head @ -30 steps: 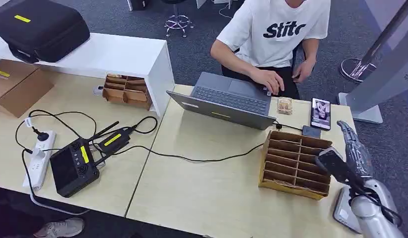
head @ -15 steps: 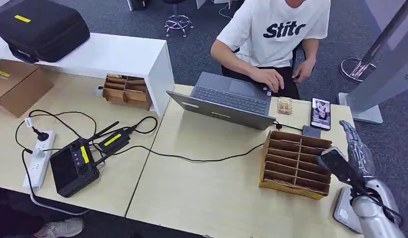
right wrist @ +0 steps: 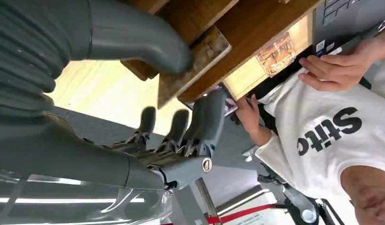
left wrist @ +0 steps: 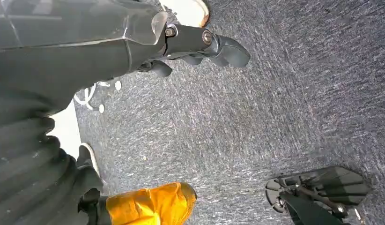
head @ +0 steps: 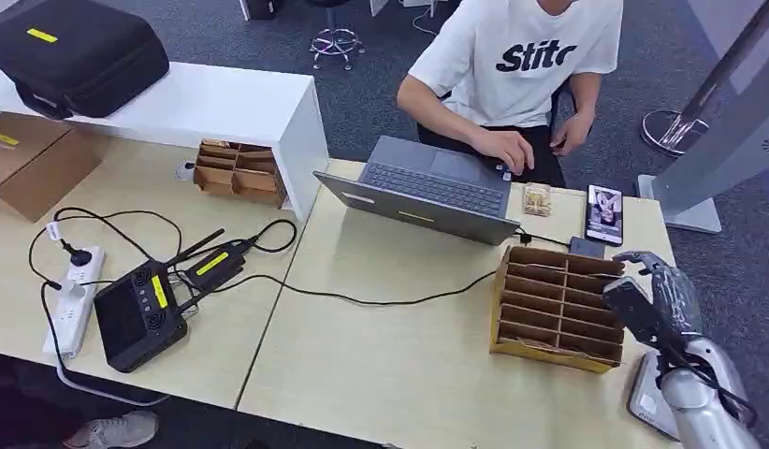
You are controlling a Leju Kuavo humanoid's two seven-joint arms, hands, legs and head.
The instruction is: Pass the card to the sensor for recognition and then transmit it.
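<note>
My right hand [head: 663,299] hovers at the right end of the slotted cardboard organizer [head: 540,351] on the table's right side. Its fingers curl down over the organizer's end wall. In the right wrist view the thick thumb [right wrist: 148,42] lies against a flat, pale-edged card, and the darker fingers [right wrist: 179,124] stand on the other side with a gap. I see the card between the thumb and the fingers, and the slots' contents are not clear. A flat grey device [head: 645,400] lies under my right forearm. My left hand [left wrist: 204,42] hangs over the carpet, holding nothing.
A person sits behind the table with a hand on a grey laptop [head: 428,192]. A phone [head: 603,213] lies behind the organizer. On the left are a black controller [head: 137,313] with cables, a power strip [head: 77,295], a second organizer [head: 236,168] and a black case [head: 77,51].
My right hand's fingers, stretched out a second ago, have bent down over the organizer's right end. The hand has sunk slightly. Nothing else has moved.
</note>
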